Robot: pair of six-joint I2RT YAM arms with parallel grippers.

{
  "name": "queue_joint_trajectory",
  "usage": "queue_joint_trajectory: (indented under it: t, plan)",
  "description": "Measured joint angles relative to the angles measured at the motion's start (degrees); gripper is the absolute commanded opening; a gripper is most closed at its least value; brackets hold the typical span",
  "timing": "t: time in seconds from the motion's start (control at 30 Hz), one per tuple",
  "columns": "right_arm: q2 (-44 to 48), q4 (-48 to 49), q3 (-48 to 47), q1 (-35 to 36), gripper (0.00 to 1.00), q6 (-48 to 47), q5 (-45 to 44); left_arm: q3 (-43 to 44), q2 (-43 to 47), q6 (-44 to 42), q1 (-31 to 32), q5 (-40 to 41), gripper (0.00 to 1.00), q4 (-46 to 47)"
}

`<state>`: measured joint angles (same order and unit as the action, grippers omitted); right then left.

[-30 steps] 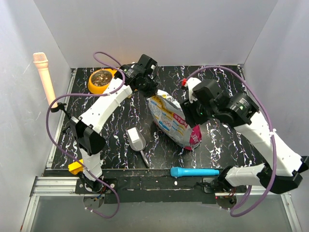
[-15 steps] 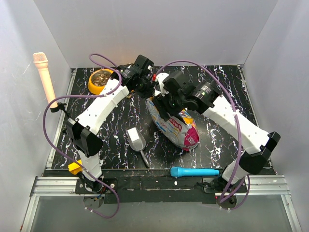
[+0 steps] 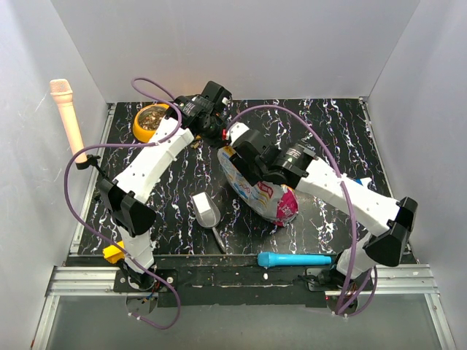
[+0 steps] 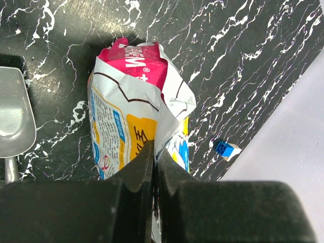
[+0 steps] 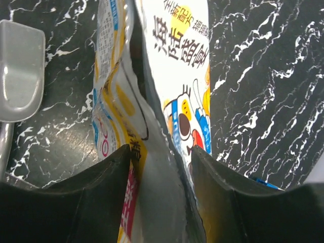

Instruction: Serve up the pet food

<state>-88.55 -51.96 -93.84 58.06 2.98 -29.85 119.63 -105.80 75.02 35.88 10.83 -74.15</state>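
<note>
The printed pouch is held upright by its top over the middle of the black marbled table. My left gripper is shut on the pouch's upper edge; in the left wrist view its jaws pinch a thin flap of the pouch. My right gripper is open and straddles the same end, with the pouch and its silvery inside between its fingers. Brown kibble fills a cup of the orange bowl at the back left. No kibble shows inside the pouch.
A grey metal scoop lies left of the pouch, and shows in both wrist views. A blue tool lies along the front edge. A small blue brick sits near the right wall. A pink microphone-like object stands at the left wall.
My right arm has swung left from the pouch's right side and set its open gripper over the pouch's upper end, beside the left gripper. The left gripper has barely moved.
</note>
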Motion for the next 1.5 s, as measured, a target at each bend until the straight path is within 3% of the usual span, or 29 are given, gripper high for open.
queue_joint_trajectory:
  t: [0.07, 0.1, 0.13, 0.17, 0.33, 0.43, 0.6, 0.73, 0.87, 0.9, 1.0, 1.17, 1.33, 1.5]
  plan:
    - [1.5, 0.5, 1.9, -0.1, 0.35, -0.9, 2.0, 0.6, 0.0, -0.3, 0.0, 0.3, 0.0, -0.5]
    - [1.9, 0.7, 1.9, -0.2, 0.15, -1.0, 2.1, 1.0, 0.0, -0.5, 0.0, 0.4, 0.0, -0.8]
    - [2.2, 1.0, 2.0, -0.2, 0.04, -1.0, 1.8, 1.8, -0.3, -0.7, 0.0, 0.6, 0.0, -1.3]
    - [2.6, 1.3, 2.2, -0.1, 0.01, -0.8, 1.1, 2.5, -0.5, -0.9, 0.0, 0.8, 0.0, -1.6]
    - [2.9, 2.4, 2.8, 0.4, 0.01, -0.3, -4.8, 7.1, -1.4, -3.8, 0.3, 3.0, 0.0, -4.1]
    - [4.2, 4.1, 3.5, 0.9, 0.01, -1.5, -2.9, 8.2, -0.6, -5.9, 0.7, 5.0, 0.0, -5.0]
    - [8.0, 9.1, 8.2, -4.2, 0.01, -1.0, 7.3, -3.0, 6.1, -5.6, 0.6, 4.4, 0.0, 2.3]
    - [8.9, 11.6, 10.3, -10.0, 0.01, -1.2, 18.6, -12.3, 9.8, -3.8, -3.5, -5.0, 0.0, 9.6]
    - [8.6, 9.0, 8.5, -11.4, 0.01, -2.0, 25.4, -13.9, 10.1, -3.9, -6.0, -11.6, 0.0, 12.1]
    - [8.1, 7.5, 7.2, -11.7, 0.01, -2.0, 26.3, -13.8, 10.1, -4.0, -6.3, -12.7, 0.04, 12.1]
    - [5.9, 2.4, 3.1, -12.0, 0.01, -1.9, 27.3, -12.5, 9.4, -4.9, -7.2, -15.1, 0.44, 11.0]
    - [4.4, -5.9, -1.4, -12.3, 0.01, -1.8, 25.1, -11.4, 10.3, -3.9, -12.6, -15.0, 0.79, 12.9]
    - [3.0, -12.4, -4.7, -11.6, 0.01, -3.0, 23.3, -20.3, 15.1, 2.5, -11.5, -19.5, 0.84, 15.5]
    - [1.2, -14.5, -6.9, -9.5, 0.01, -4.1, 20.3, -19.3, 12.7, 7.4, -7.1, -23.9, 0.79, 15.8]
